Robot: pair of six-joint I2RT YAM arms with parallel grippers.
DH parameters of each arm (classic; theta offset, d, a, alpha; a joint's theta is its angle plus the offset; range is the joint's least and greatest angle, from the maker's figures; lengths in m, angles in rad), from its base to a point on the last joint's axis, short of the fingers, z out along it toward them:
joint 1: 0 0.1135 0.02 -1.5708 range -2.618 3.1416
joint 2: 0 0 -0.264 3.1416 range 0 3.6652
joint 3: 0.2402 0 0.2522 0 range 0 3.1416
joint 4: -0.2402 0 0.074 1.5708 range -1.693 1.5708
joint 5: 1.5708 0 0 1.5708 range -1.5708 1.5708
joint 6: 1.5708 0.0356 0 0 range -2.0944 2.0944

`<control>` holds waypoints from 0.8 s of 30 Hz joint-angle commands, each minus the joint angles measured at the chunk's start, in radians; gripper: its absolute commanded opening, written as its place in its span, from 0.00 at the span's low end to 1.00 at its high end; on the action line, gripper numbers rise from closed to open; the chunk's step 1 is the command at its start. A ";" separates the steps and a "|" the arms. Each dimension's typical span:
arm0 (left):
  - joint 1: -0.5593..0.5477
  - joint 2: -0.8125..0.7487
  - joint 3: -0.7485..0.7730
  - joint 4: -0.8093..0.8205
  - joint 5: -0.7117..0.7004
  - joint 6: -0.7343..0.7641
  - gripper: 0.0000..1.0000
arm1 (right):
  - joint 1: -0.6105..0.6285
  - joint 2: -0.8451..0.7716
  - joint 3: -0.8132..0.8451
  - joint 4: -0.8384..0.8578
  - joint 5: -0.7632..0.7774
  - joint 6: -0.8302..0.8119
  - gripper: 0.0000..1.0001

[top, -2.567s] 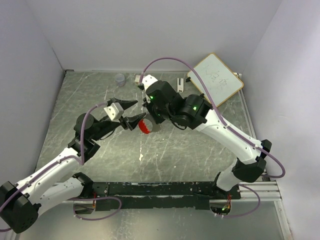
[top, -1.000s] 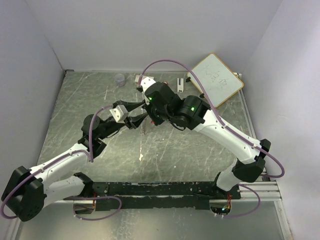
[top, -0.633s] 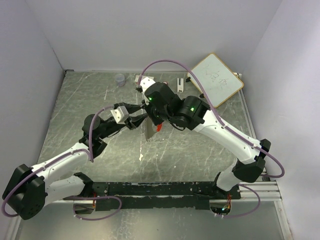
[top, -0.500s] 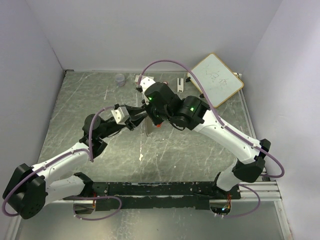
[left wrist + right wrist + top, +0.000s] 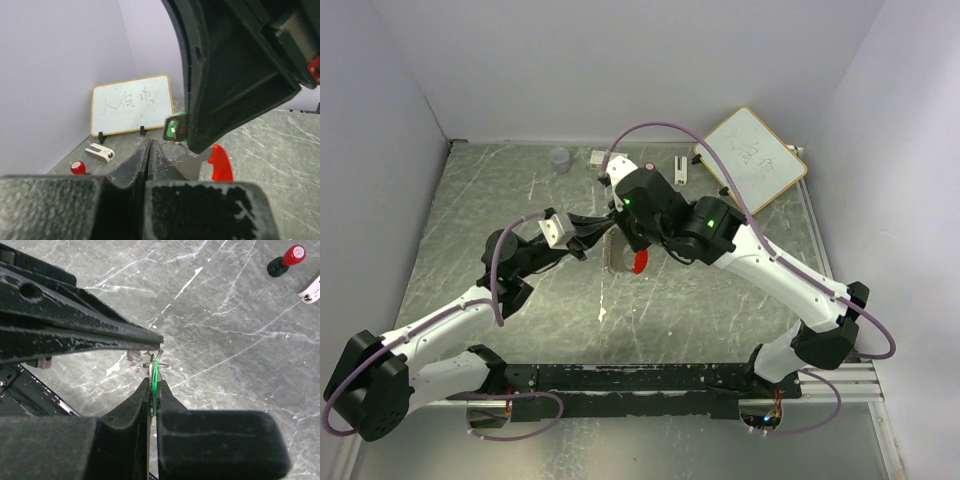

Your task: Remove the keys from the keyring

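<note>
Two robot arms are meeting over the middle of a marbled grey worktop (image 5: 700, 300), well apart from the whiteboard (image 5: 750, 158) that is leaning in the far corner. The right pincer (image 5: 153, 385) is clamping its fingers tight on the small green key (image 5: 155, 372), gripping it edge-on so that only a thin green strip is showing between the pads in its wrist view. The left pincer (image 5: 150, 145) is reaching in from the side away from the whiteboard with its fingers pressed together, leaving only a hairline gap. Its tips are sitting right against the thin wire keyring (image 5: 174, 145); whether the wire is actually pinched between them cannot be told. The keyring is being held in the air just below the green key, between the two sets of fingertips. The red key (image 5: 220, 162) is hanging from the bunch on the near side of the left pincer, clear of the worktop. A red-topped knob (image 5: 287, 257) and a white box (image 5: 312, 287) are lying near the foot of the whiteboard, and a small clear cup (image 5: 560, 158) is standing along the same back edge, farther from the whiteboard.
</note>
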 commanded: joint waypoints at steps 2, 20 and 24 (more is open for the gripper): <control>0.002 -0.044 0.004 0.011 -0.081 -0.009 0.07 | 0.001 -0.064 -0.045 0.073 0.014 0.006 0.00; 0.002 -0.032 -0.032 0.052 -0.029 -0.057 0.47 | 0.001 -0.080 -0.064 0.091 0.023 -0.011 0.00; 0.001 -0.075 -0.056 0.047 -0.003 -0.052 0.48 | 0.002 -0.064 -0.052 0.074 0.034 -0.010 0.00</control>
